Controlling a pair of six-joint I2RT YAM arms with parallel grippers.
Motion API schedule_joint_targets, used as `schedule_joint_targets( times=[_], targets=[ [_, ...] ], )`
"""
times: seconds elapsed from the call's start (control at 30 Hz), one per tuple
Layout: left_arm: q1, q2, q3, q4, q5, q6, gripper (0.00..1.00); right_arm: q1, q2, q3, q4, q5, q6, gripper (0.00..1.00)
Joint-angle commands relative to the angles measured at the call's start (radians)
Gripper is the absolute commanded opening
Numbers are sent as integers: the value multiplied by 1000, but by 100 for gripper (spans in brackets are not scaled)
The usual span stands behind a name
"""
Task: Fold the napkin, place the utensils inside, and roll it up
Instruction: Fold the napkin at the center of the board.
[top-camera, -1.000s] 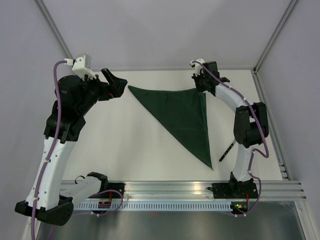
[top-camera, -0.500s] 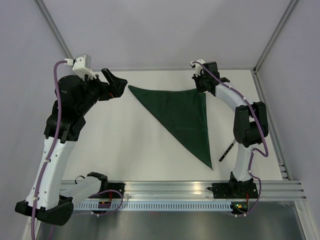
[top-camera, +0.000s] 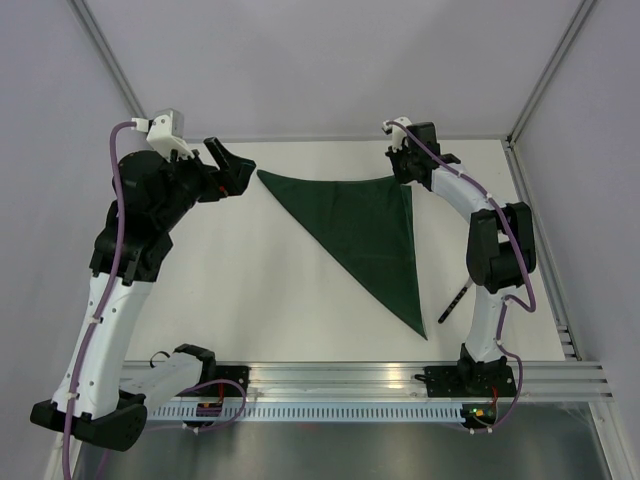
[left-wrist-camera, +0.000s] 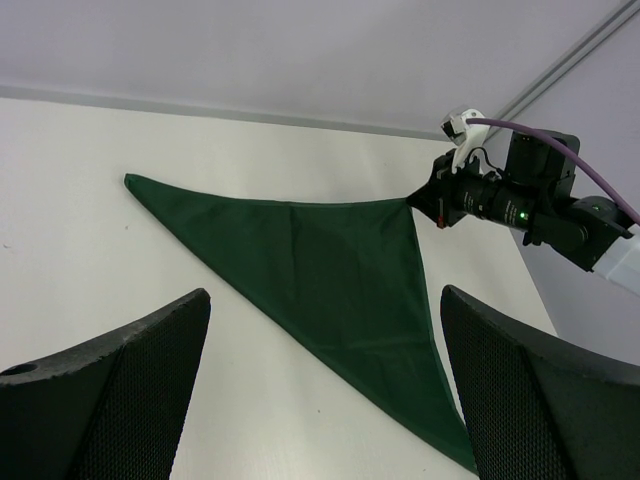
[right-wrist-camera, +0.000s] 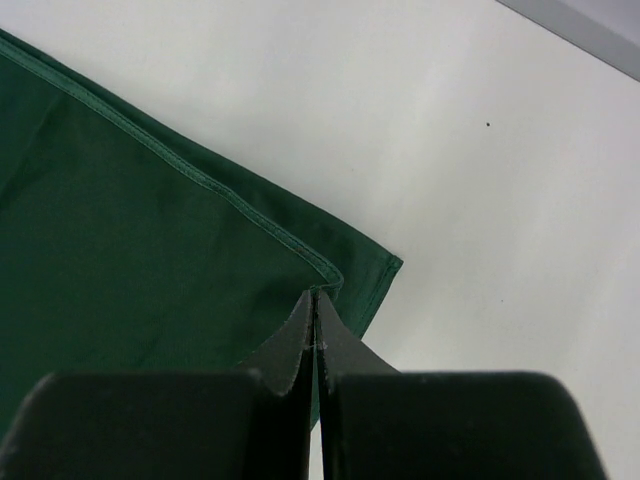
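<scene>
The dark green napkin (top-camera: 370, 230) lies folded into a triangle on the white table, one corner at the far left, one at the far right, one pointing toward me. My right gripper (top-camera: 403, 176) is shut on its far right corner; in the right wrist view the closed tips (right-wrist-camera: 316, 292) pinch the top layer's hem (right-wrist-camera: 120, 250). My left gripper (top-camera: 235, 170) is open and empty, raised just left of the far left corner; its view shows the napkin (left-wrist-camera: 330, 260) and the right gripper (left-wrist-camera: 440, 200). Of the fork only the black handle (top-camera: 457, 300) shows, beside the right arm; its tines are hidden.
The white table (top-camera: 250, 280) ends at a metal rail (top-camera: 400, 375) along the near edge. Grey walls stand behind and at both sides. The right arm's elbow (top-camera: 500, 250) hangs over the fork.
The right gripper has shifted very slightly toward the far right with the napkin corner. The left arm is almost still.
</scene>
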Motion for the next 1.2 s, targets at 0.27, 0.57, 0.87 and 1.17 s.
schedule_joint_targets(
  times=[0.27, 0.57, 0.87, 1.17],
  targets=[
    [2, -1, -14, 36, 19, -40, 100, -11, 32, 37, 14, 29, -5, 1],
    [2, 1, -64, 68, 41, -40, 100, -27, 25, 76, -15, 41, 24, 69],
    [-4, 13, -167, 167, 148, -54, 99, -92, -46, 139, -129, 11, 116, 75],
    [-56, 60, -242, 240, 158, -16, 98, -261, -196, 55, -221, -103, 197, 74]
  ],
)
